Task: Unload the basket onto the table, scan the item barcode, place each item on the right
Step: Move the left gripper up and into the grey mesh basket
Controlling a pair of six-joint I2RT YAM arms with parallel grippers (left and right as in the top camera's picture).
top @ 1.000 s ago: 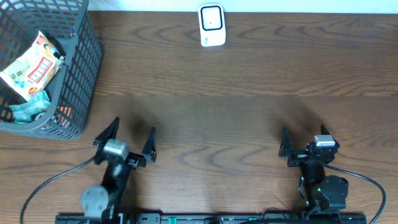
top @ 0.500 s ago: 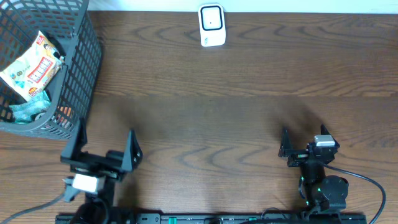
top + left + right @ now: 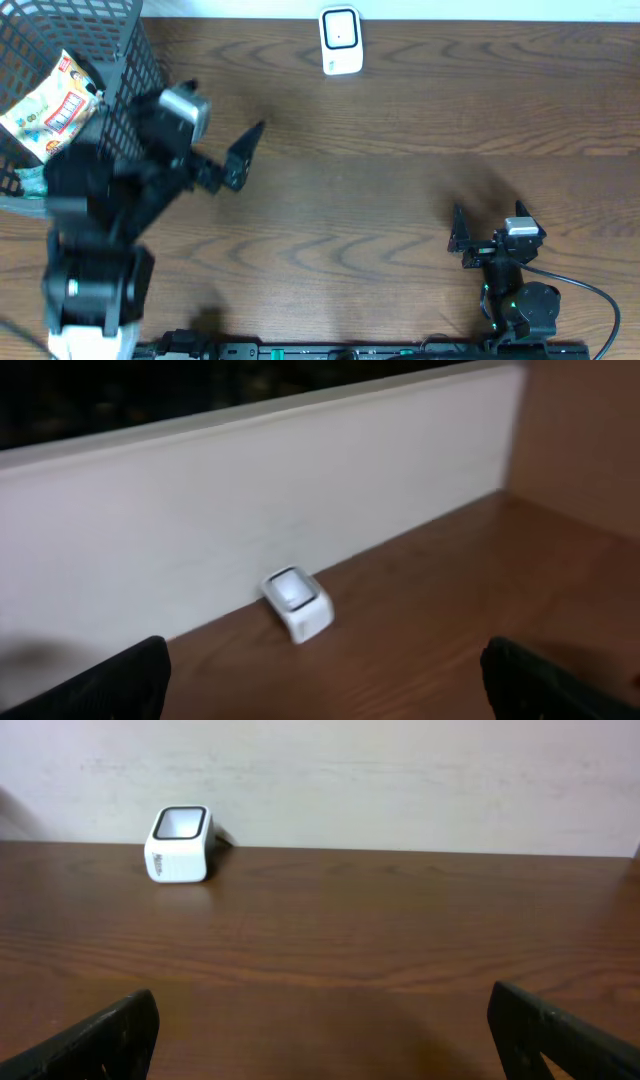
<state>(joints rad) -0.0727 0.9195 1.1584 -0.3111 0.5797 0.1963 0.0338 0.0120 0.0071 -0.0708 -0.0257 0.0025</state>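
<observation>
1. Item: a snack packet (image 3: pixel 55 110) with red print lies inside the dark mesh basket (image 3: pixel 150 60) at the far-left corner of the desk (image 3: pixel 400 130). A teal packet (image 3: pixel 35 178) lies beside it in the same basket, toward the near side. We cannot make out a barcode.
2. Scanner (image 3: pixel 340 41): small and white, standing at the far edge of the desk just in front of the wall, well apart from the basket.
3. Left arm (image 3: pixel 100 240): blurred in the overhead view, overlapping the basket's right wall. The left jaws stand wide apart with nothing between them; the wrist view looks toward the scanner.
4. Right arm (image 3: pixel 510 270): low at the near-right edge. The right jaws are spread wide and empty, pointing at the far wall.
5. Surface: dark brown wood grain, with a paler band across the middle.
6. Room: we note a plain white wall (image 3: pixel 400 770) behind the desk. The left wrist view shows a brown panel (image 3: pixel 580 440) at the wall's right end and a dark strip above the wall.
</observation>
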